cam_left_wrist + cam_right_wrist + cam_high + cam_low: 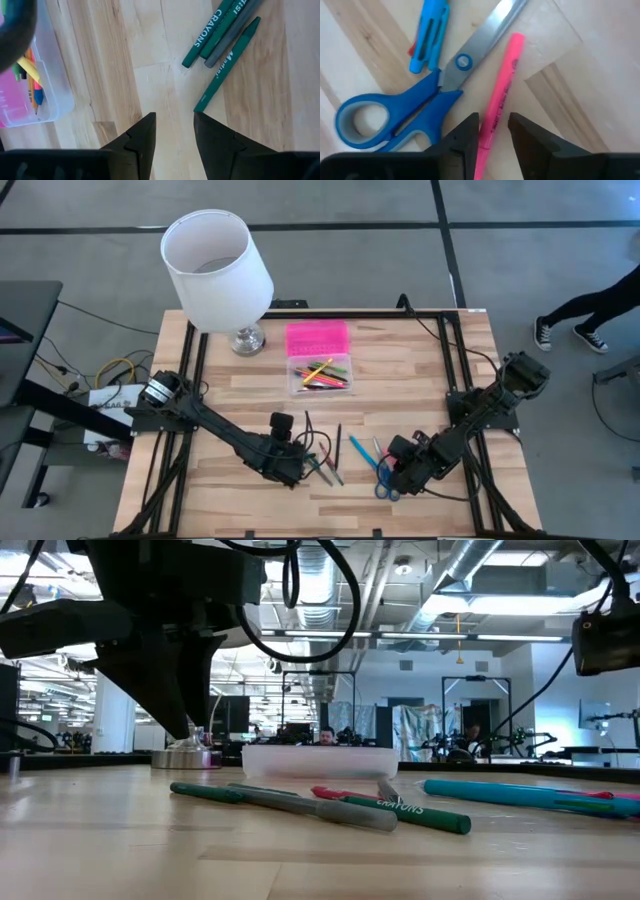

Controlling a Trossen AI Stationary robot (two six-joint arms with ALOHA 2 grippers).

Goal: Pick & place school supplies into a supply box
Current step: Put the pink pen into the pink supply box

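Your right gripper (492,131) fingers parted astride slim pink highlighter (500,95), not clenched, beside blue-handled scissors (415,112), left gripper (175,131) released, empty.

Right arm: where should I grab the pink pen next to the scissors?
Take the pink pen mid-barrel from straight above, fingers across its width. It lies flat, and the right tool already straddles its near end. Stay off the side where the scissors lie close.

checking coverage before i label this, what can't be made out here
- High view: right tool tip hidden under its own arm; pink pen unseen.
- Right wrist view: scissors blade tip and pink pen lower end cut off.
- Low view: supply box contents blurred.
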